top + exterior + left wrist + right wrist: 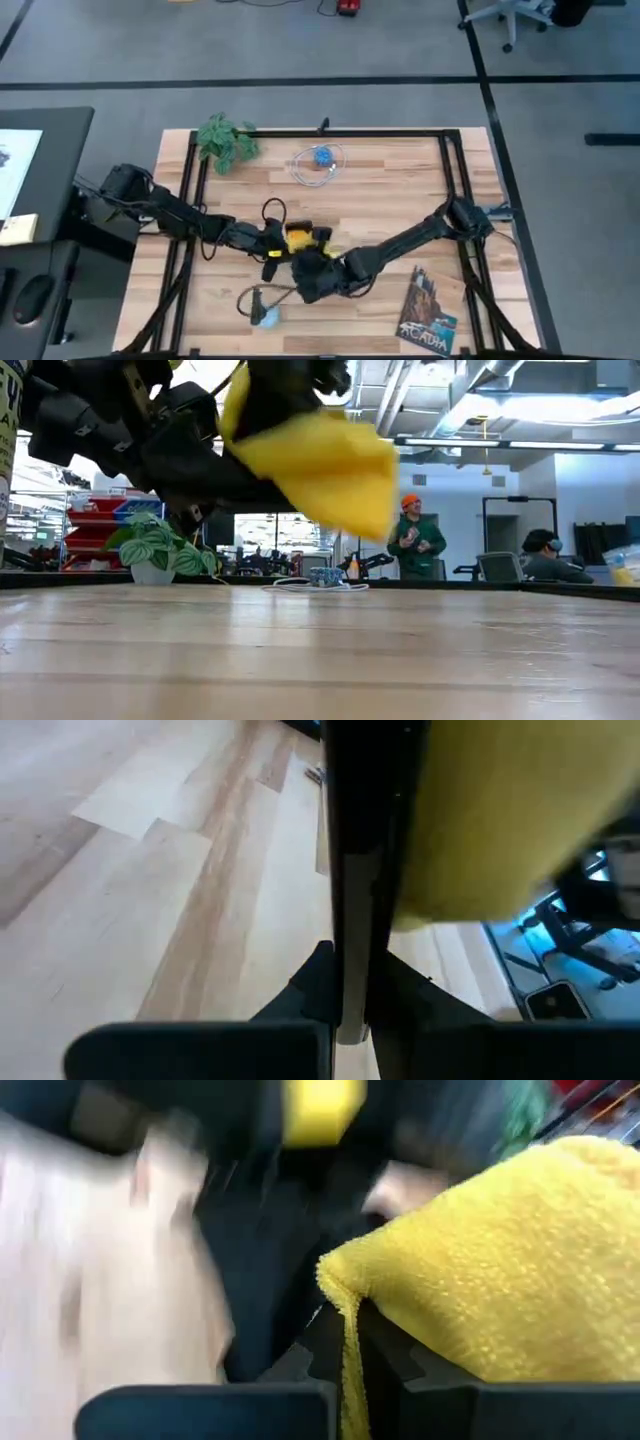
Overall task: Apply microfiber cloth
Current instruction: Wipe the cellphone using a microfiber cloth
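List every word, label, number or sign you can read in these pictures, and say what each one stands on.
"ACADIA": large pale letters along the bottom of the illustrated booklet cover lying on the wooden table's right front part, high view.
Yellow-and-black panel at the low view's left edge: large characters, cut off, not readable.
White papers on the dark side desk: print too small.
Nothing else is legible.

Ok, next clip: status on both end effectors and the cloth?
Right end effector shut on the microfiber cloth, held above the table. Left end effector shut on a thin black slab beside it. Nothing obstructing.
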`<state>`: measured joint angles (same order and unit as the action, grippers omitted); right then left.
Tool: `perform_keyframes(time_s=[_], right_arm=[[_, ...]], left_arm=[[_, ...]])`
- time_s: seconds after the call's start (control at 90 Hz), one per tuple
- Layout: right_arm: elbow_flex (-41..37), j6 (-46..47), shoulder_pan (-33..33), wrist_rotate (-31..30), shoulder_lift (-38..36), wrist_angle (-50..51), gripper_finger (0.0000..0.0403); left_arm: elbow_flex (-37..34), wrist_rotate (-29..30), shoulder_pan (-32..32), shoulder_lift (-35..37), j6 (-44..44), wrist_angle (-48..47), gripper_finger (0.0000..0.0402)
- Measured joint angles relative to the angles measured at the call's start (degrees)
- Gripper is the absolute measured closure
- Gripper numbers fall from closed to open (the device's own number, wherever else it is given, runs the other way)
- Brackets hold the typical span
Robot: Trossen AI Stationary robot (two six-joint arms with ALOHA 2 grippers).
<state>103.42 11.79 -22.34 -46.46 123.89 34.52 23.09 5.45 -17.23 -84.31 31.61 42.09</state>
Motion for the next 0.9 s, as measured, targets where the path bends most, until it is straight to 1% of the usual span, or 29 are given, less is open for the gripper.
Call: perform_keyframes(time_s=[0.067, 0.189, 0.233, 0.289, 0.344, 0.411, 0.467, 0.6, 0.756, 0.811, 0.9], right_arm=[[-0.08, -0.24, -0.17, -4.36, -0.85, 0.59, 0.0403], [-0.11, -1.09, -0.13, -12.50, -2.93, -0.28, 0.0403], [-0.11, -1.09, 0.02, -13.85, -3.56, -1.01, 0.0403], [-0.11, -1.11, 0.14, -13.87, -3.86, -1.70, 0.0403], [-0.11, -1.11, 0.15, -11.80, -3.86, -1.82, 0.0403], [-0.11, -0.94, 0.11, -6.83, -3.83, -0.94, 0.0403], [0.03, 1.02, -0.10, -3.22, -3.37, 0.32, 0.0403], [-0.76, 11.72, -1.64, 2.16, -2.66, 9.83, 0.0403], [-5.29, 20.59, -4.56, 8.00, -2.79, 15.00, 0.0403], [-7.25, 22.12, -5.44, 11.96, -2.59, 13.85, 0.0403], [-12.64, 22.46, -6.33, 18.09, -2.64, 5.44, 0.0403]], left_arm=[[0.02, 0.88, 0.05, 0.07, -0.01, 1.18, 0.0392], [0.09, 0.23, -0.03, 0.17, 0.19, 1.09, 0.0392], [0.09, -0.22, -0.08, 0.17, 0.29, 1.13, 0.0392], [0.09, -0.27, -0.09, 0.17, 0.31, 1.27, 0.0392], [0.06, -0.68, -0.09, 0.15, 0.28, 0.66, 0.0392], [-0.02, -1.24, -0.20, 0.04, -0.25, -0.03, 0.0392], [-0.02, -1.32, -0.22, 0.02, -0.51, 0.06, 0.0392], [-0.02, -0.14, -0.15, 0.02, -0.76, -0.34, 0.0392], [0.03, -0.43, -0.02, 0.09, -1.40, 0.06, 0.0392], [0.13, -0.63, 0.00, 0.17, -1.59, 0.30, 0.0392], [0.13, -0.23, 0.04, 0.17, -1.55, 0.25, 0.0392]])
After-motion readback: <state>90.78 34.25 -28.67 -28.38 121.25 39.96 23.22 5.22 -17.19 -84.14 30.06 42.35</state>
